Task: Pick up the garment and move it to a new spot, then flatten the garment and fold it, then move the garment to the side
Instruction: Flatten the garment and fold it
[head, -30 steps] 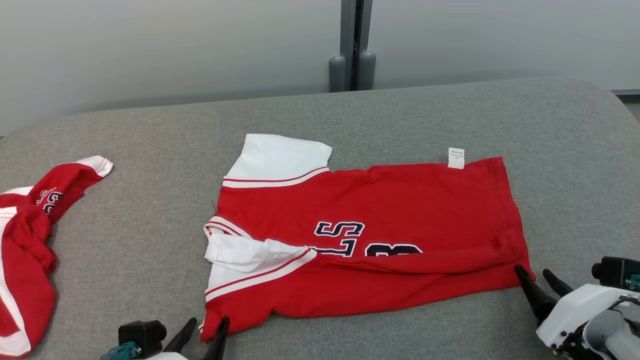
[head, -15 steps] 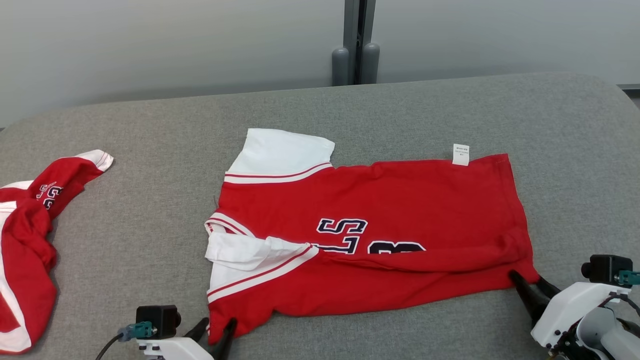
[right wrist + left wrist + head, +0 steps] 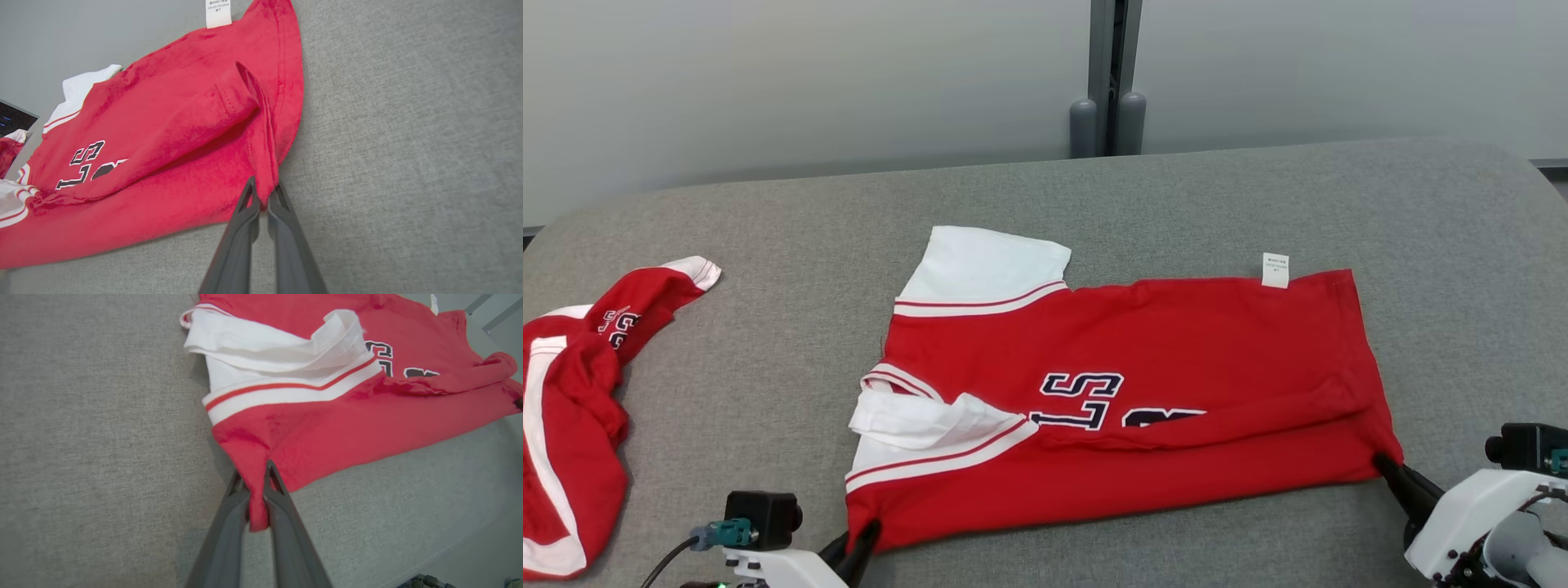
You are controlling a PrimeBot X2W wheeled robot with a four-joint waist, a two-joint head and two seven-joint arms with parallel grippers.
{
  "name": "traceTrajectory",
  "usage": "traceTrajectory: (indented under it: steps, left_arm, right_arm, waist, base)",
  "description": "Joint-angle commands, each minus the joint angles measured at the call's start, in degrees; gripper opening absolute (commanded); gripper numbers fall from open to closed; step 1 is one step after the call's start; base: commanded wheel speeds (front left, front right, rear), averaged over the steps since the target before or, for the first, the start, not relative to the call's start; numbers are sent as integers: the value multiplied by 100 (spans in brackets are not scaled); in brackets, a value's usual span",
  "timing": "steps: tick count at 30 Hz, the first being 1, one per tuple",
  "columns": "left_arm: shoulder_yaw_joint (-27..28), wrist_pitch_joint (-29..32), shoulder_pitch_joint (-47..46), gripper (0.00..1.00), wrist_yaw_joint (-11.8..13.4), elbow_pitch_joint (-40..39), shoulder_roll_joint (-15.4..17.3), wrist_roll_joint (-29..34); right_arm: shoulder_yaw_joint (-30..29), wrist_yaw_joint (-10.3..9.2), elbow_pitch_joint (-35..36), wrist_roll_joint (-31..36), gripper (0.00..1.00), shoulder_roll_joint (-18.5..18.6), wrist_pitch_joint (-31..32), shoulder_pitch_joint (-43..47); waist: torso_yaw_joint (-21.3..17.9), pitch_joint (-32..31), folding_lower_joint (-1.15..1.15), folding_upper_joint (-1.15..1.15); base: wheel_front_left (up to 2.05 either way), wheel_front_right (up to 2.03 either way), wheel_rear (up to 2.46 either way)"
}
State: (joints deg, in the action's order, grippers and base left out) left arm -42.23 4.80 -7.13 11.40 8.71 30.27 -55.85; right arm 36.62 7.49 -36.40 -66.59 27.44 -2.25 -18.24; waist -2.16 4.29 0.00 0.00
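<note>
The garment (image 3: 1176,343) is a red jersey with white sleeves and dark lettering, lying sideways on the grey table (image 3: 768,384). Its near edge is partly folded over. My left gripper (image 3: 862,543) is shut on the garment's near left corner; in the left wrist view red cloth (image 3: 286,428) is pinched between the fingers (image 3: 282,498) of that gripper (image 3: 255,477). My right gripper (image 3: 1384,464) is shut on the near right hem corner, and in the right wrist view that gripper (image 3: 263,190) clamps the red hem (image 3: 269,171).
A second red and white jersey (image 3: 572,408) lies crumpled at the table's left edge. A grey post (image 3: 1107,82) stands behind the table against the pale wall. Bare grey table surface lies beyond the garment and to its right.
Both grippers have gone from open to shut on the garment's near corners. The near edge is straighter. The camera has shifted slightly.
</note>
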Motion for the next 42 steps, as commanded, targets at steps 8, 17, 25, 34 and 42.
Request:
traceTrajectory:
  steps: [8, 17, 25, 34, 42]
  left_arm:
    - [-93, 434, 470, 0, 229, -754, 569, -59]
    - [-227, 780, 879, 0, 416, -1318, 767, -247]
    - [-206, 744, 833, 100, 460, -1283, 750, -222]
    - [-15, 596, 676, 100, 597, -1562, 969, -53]
    - [31, 951, -374, 100, 342, -1344, 1194, 360]
  right_arm:
    - [-111, 1, 578, -348, 0, 461, 522, 619]
    - [-402, 1, 886, -429, 0, 651, 1116, 1206]
    - [-789, 1, 797, -156, 100, 449, 1317, 1293]
    - [-1373, 1, 1230, 312, 100, 412, 1246, 1387]
    - [-2098, 1, 1416, 1104, 100, 132, 1309, 797]
  waist:
    - [29, -179, 0, 0]
    - [27, -229, 0, 0]
    - [11, -190, 0, 0]
    - [4, -246, 0, 0]
    - [-71, -35, 0, 0]
  base:
    - [0, 0, 0]
    - [0, 0, 0]
    - [0, 0, 0]
    - [0, 0, 0]
    - [0, 0, 0]
